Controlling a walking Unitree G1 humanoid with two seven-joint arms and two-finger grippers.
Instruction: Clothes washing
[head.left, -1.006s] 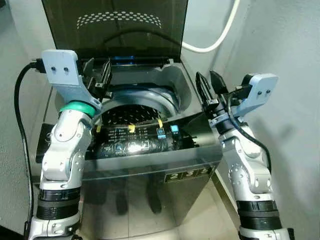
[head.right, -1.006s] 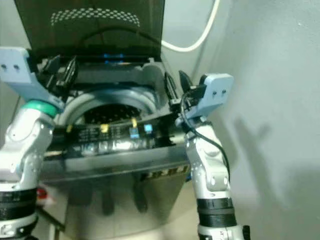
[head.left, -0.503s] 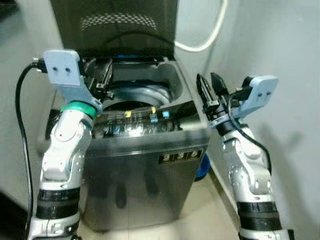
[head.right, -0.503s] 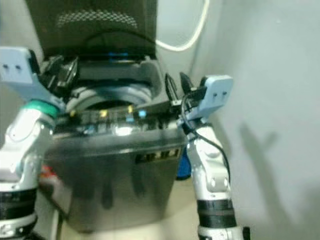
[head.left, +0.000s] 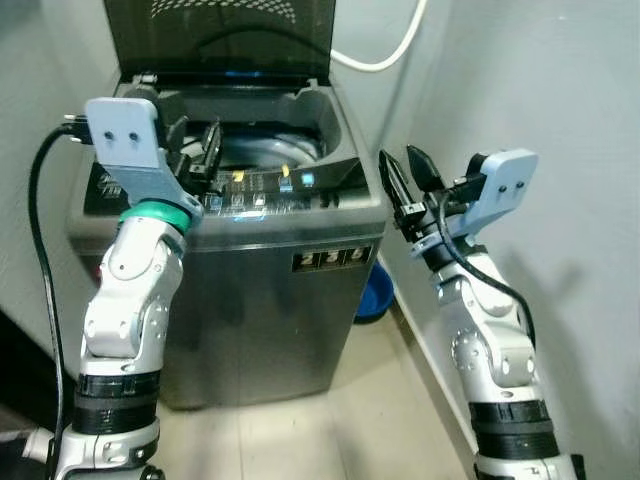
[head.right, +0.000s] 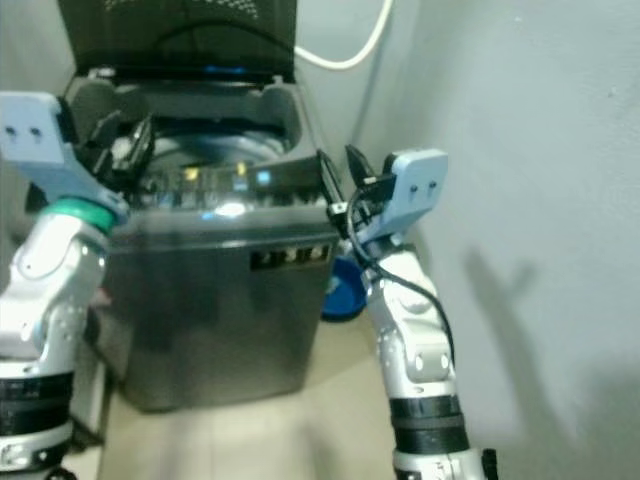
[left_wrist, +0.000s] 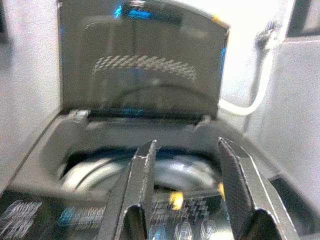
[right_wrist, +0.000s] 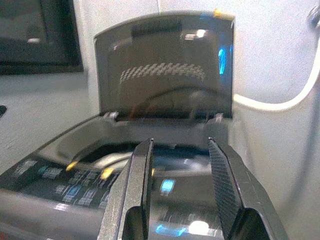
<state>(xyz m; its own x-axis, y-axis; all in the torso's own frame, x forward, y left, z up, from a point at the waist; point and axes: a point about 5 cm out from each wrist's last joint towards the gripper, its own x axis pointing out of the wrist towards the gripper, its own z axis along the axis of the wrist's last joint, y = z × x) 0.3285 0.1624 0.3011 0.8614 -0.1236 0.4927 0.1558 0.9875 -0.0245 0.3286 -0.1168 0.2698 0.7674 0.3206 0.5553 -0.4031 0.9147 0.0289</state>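
Evidently the loading step is in hand, or is about to be closed out: a top-loading washing machine (head.left: 250, 250) is stood before, with its lid (head.left: 220, 35) raised upright at the back and the drum (head.left: 260, 150) exposed. No clothes can be made out in the drum, which is seen only in part, and none are held.

The left hand (head.left: 195, 160) is held up over the front left corner of the machine, just in front of the control panel (head.left: 240, 195), with the drum mouth lying directly ahead of its fingers. Its two fingers (left_wrist: 140, 175) are parted by a moderate gap and nothing is gripped between them. The right hand (head.left: 405, 185) is raised just beside the machine's right front corner, clear of the casing, likewise moderately open and empty; the panel and drum lie ahead of it and to its inner side. A blue basin (head.left: 372, 295) is seen on the floor, below and behind the right hand, against the wall.

It is judged that laundry must next be fetched, or, if loading is done, the lid must be reached over the drum and drawn down, after which the panel buttons are to be pressed.
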